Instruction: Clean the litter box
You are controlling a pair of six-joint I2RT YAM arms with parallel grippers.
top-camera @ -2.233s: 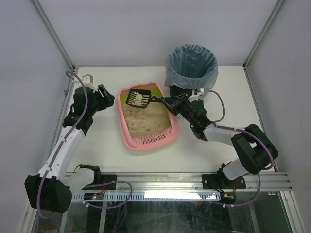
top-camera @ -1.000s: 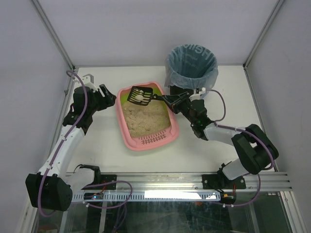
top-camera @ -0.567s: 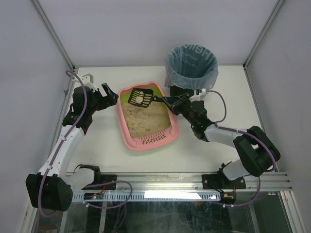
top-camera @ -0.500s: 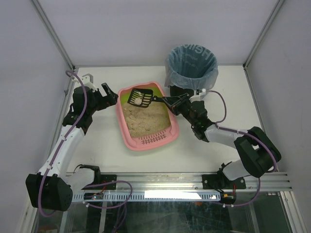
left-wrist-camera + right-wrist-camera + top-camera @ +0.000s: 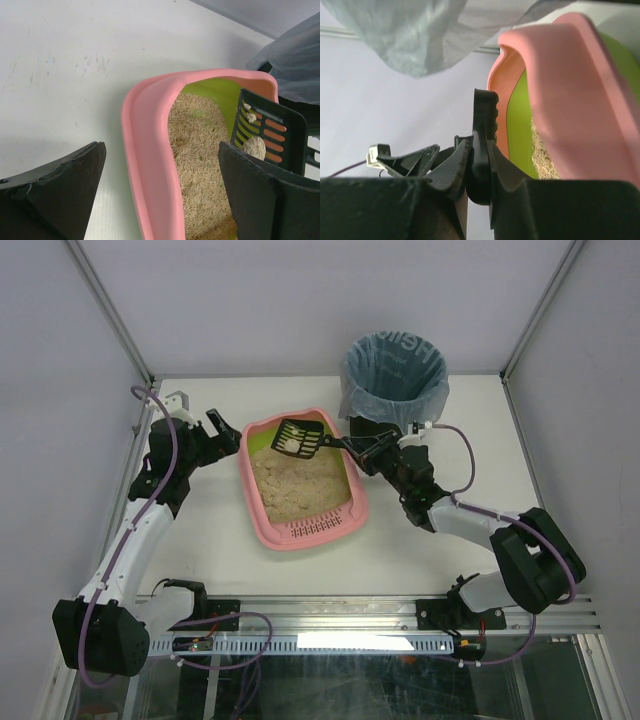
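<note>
The pink litter box [image 5: 250, 502] with beige litter lies mid-table. My right gripper [image 5: 358, 450] is shut on the handle of the black slotted scoop [image 5: 298, 439], which hangs over the box's far end with pale clumps [image 5: 290, 443] in it. The right wrist view shows the fingers clamped on the scoop handle [image 5: 481, 125] beside the box's pink wall [image 5: 570, 75]. My left gripper [image 5: 226, 432] stands open and holds nothing at the box's far-left corner. In its wrist view the left gripper [image 5: 162, 147] straddles the pink rim [image 5: 145, 130], with the scoop [image 5: 270, 132] to the right.
A round black bin lined with a blue bag [image 5: 393, 370] stands at the back right, just past the scoop and the right gripper. The bag [image 5: 420, 35] hangs above in the right wrist view. White walls and metal posts enclose the table.
My left gripper has opened wide by the box's corner. The right gripper has kept the loaded scoop nearly still over the box's far end.
</note>
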